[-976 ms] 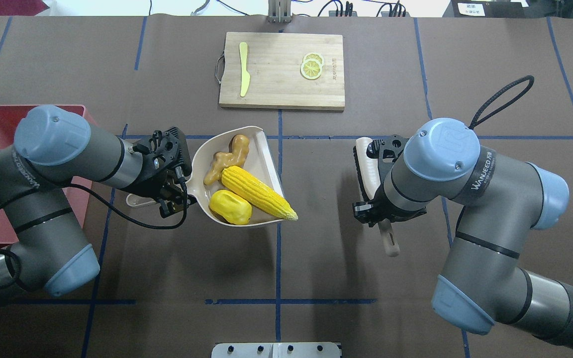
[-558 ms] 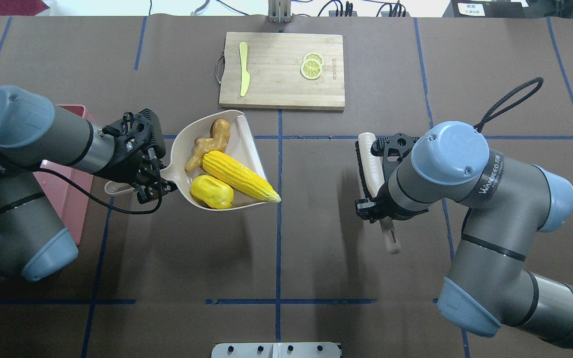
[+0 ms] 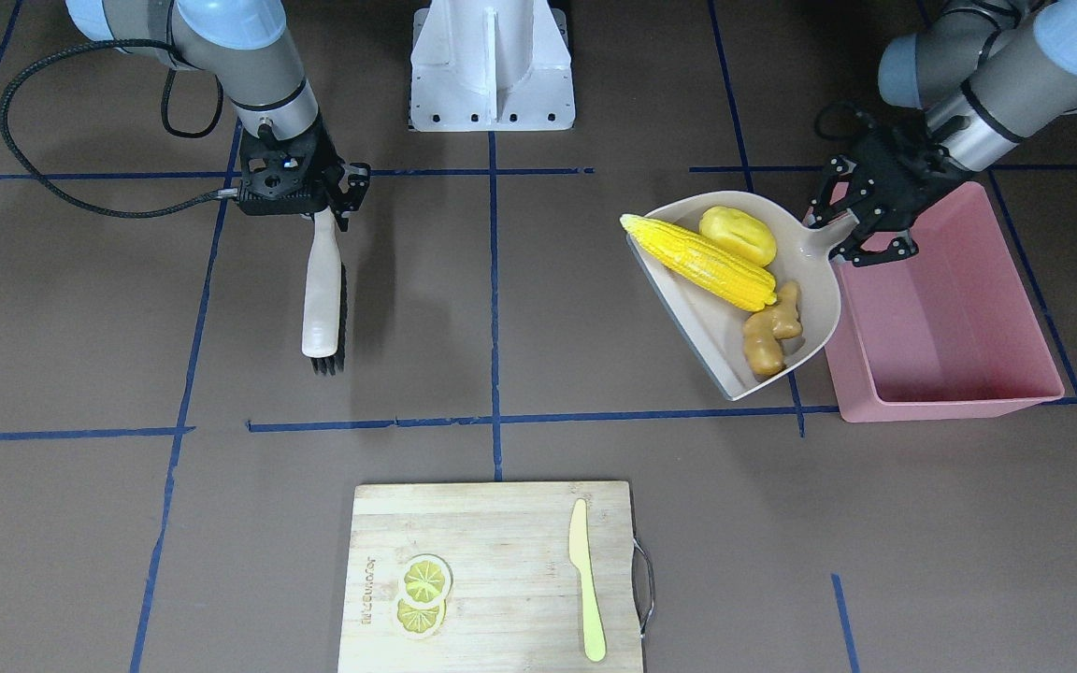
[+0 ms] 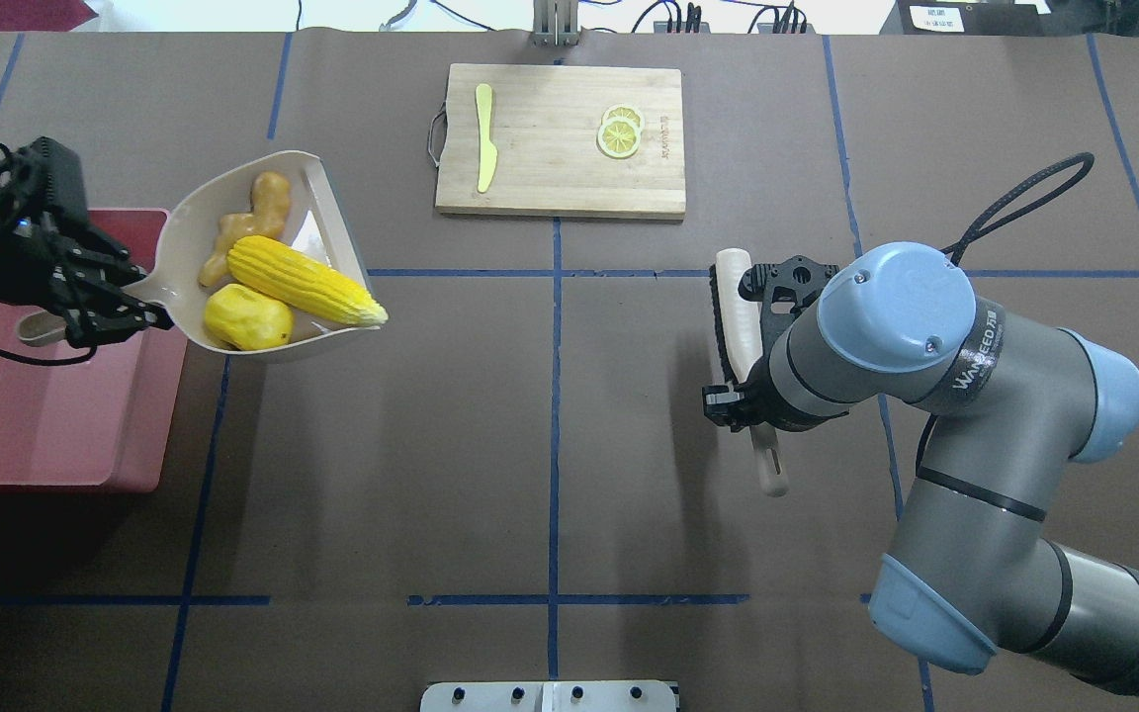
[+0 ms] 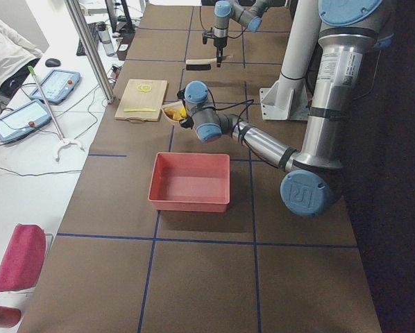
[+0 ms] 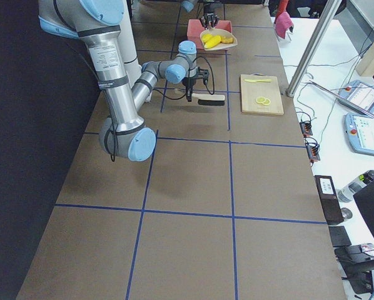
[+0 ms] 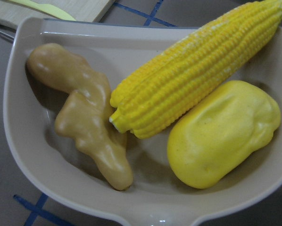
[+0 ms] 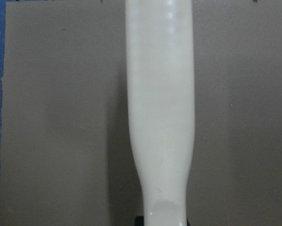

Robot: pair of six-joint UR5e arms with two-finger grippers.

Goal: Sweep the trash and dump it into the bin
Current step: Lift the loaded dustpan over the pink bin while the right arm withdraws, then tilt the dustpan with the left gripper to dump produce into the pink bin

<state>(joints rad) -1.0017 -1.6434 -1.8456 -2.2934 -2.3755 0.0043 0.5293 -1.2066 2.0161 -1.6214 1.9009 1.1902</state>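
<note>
One raised left hand holds dustpan level at the bin.

trash in dustpan | dustpan at bin's edge | brush well right

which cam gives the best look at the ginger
Left wrist view: the ginger is close, whole and sharp, lying in the dustpan beside the corn. The front-facing and overhead views show it whole but small. The side views are too far to make it out; the right wrist view misses it.
</note>
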